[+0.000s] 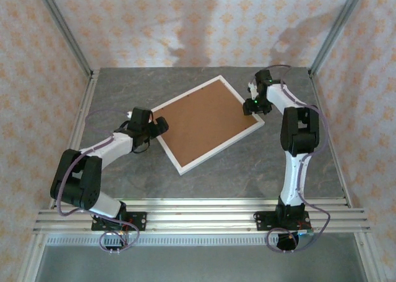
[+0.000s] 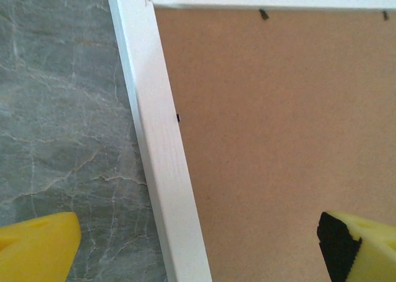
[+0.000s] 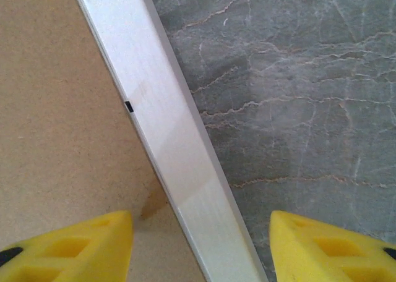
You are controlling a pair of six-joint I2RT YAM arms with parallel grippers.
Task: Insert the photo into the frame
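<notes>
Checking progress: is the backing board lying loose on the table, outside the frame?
No, the top view shows the brown backing board sitting inside the white frame, bordered on all four sides.

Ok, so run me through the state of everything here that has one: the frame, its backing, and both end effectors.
frame: lying flat on the table, back side up, turned at an angle.
backing board: seated inside the frame, filling its opening.
left end effector: open, straddling one short border of the frame.
right end effector: open, straddling the opposite border.
</notes>
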